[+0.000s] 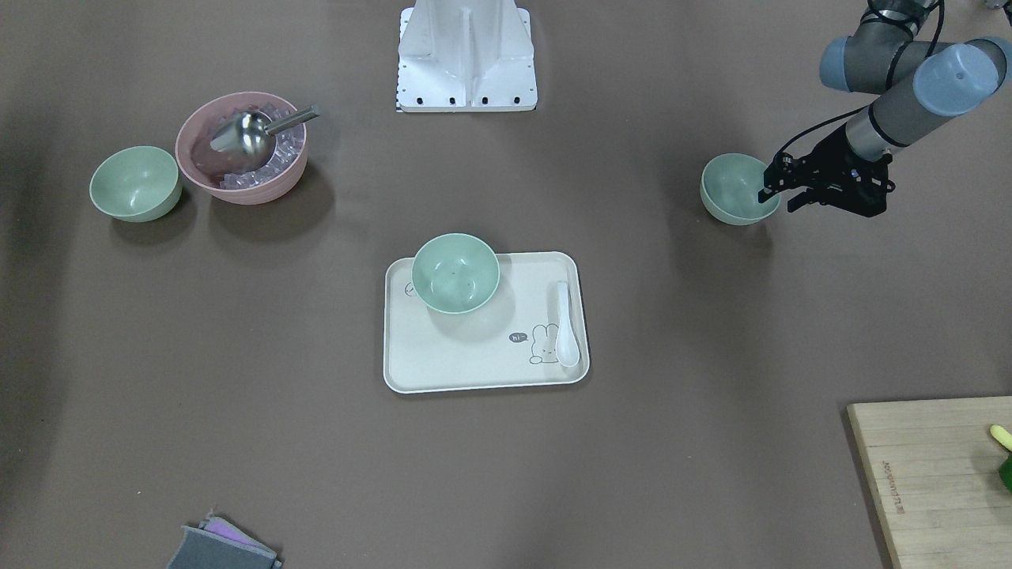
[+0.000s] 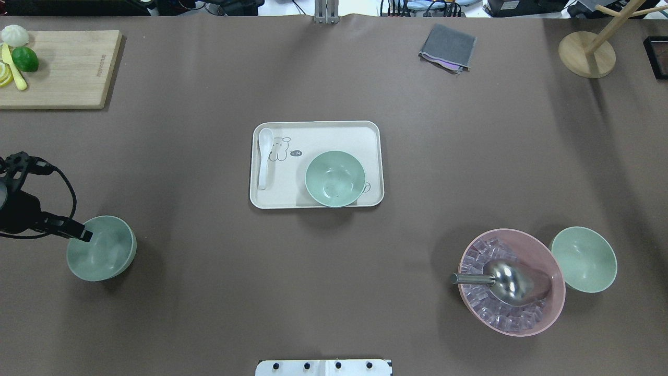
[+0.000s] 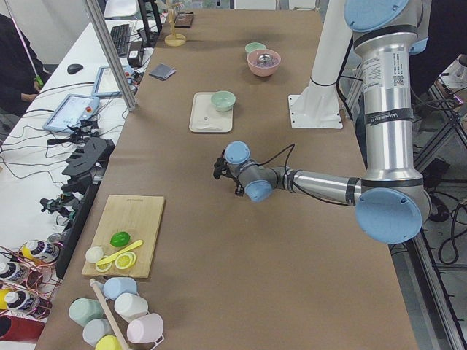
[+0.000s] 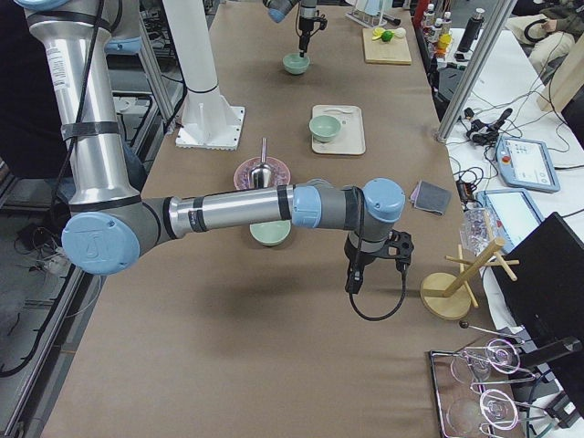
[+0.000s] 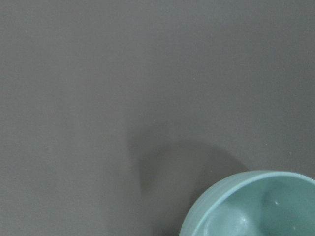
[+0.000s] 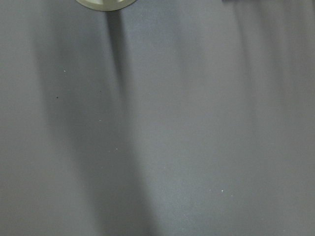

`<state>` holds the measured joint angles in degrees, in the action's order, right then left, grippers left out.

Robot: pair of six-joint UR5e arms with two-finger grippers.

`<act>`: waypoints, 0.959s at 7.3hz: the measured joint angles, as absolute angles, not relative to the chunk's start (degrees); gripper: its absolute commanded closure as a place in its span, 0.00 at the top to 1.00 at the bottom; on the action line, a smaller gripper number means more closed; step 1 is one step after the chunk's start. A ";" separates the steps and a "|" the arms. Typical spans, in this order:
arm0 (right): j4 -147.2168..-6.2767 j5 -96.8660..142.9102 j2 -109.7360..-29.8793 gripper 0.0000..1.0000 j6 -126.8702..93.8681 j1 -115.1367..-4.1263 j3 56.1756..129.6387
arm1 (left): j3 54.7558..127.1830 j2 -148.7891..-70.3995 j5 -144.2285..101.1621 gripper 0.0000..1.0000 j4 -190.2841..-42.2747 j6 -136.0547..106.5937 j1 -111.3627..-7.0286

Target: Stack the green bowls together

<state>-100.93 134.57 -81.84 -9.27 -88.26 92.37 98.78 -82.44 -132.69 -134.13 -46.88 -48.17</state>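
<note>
Three pale green bowls stand upright and apart. One (image 1: 455, 273) is on the white tray (image 1: 474, 363) at the table's middle. One (image 1: 135, 182) stands beside the pink bowl (image 1: 241, 148). The third (image 1: 735, 188) is on the bare table on my left side, and shows in the left wrist view (image 5: 256, 206) too. My left gripper (image 1: 779, 194) is open at this third bowl's rim, one finger over the inside and one outside. My right gripper (image 4: 354, 283) shows only in the exterior right view, low over bare table past the pink bowl; it is open.
The pink bowl holds ice cubes and a metal scoop (image 1: 253, 134). A white spoon (image 1: 566, 324) lies on the tray. A wooden board (image 2: 57, 68) with fruit, a grey cloth (image 2: 448, 47) and a wooden stand (image 2: 587, 54) lie along the far edge.
</note>
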 measured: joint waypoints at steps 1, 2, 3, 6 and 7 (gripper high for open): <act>-100.89 134.65 -81.87 1.00 -9.19 -88.25 92.59 | 98.78 -82.61 -132.70 0.00 -134.17 -46.91 -47.85; -100.84 134.73 -81.88 1.00 -9.22 -88.25 92.73 | 99.05 -82.45 -132.79 0.00 -134.23 -46.88 -47.90; -100.82 134.74 -81.83 1.00 -9.20 -88.17 92.81 | 99.94 -82.11 -133.66 0.00 -134.19 -46.82 -48.34; -98.30 134.70 -82.02 1.00 -9.41 -85.19 93.19 | 103.01 -85.87 -143.05 0.00 -127.12 -47.01 -56.44; -96.62 134.76 -83.24 1.00 -9.42 -83.80 94.37 | 103.83 -91.05 -144.07 0.00 -119.69 -47.66 -58.16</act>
